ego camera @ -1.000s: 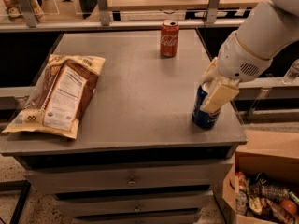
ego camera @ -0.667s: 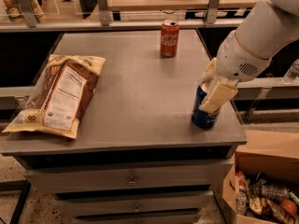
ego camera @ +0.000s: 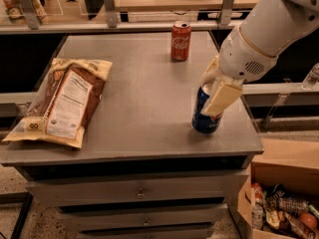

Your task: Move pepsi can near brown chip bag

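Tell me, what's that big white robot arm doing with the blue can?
The robot's claw is closed around the pepsi can near the front right of the grey table. The can is meant to go beside the brown chip bag, which lies flat far over on the left side. A red Coca-Cola can stands at the back, untouched.

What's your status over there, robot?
Pincer clamped on pepsi can, near table edge. Chip bag across the table. Coke can at back, off the path.

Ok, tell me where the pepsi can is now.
In the camera view, the pepsi can is near the table's front right edge, gripper clamped around it, coke can behind.
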`<state>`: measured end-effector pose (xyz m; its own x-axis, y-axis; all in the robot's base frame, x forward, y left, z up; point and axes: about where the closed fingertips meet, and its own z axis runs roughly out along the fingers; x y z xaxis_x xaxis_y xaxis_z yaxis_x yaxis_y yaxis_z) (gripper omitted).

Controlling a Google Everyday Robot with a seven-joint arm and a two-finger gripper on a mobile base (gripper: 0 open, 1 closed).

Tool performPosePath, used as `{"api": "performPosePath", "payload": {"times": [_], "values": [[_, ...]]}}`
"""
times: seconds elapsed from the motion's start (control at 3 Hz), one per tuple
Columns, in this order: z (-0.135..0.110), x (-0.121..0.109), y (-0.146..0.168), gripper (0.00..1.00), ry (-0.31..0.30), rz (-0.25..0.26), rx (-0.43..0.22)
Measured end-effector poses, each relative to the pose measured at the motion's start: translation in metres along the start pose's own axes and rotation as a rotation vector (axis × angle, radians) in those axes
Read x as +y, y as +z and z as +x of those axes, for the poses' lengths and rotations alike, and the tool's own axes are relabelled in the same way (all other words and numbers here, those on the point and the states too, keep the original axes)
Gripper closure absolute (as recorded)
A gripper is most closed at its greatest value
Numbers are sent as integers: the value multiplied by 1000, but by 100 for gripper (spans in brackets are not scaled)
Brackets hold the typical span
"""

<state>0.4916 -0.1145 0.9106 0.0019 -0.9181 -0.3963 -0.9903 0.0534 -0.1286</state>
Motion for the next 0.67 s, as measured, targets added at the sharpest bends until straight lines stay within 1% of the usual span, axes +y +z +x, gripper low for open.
{"api": "performPosePath", "payload": {"times": [0.33, 0.67], "values": [[-55, 2, -4, 100, -117, 1, -6], [-116, 2, 11, 100, -253, -18, 21]]}}
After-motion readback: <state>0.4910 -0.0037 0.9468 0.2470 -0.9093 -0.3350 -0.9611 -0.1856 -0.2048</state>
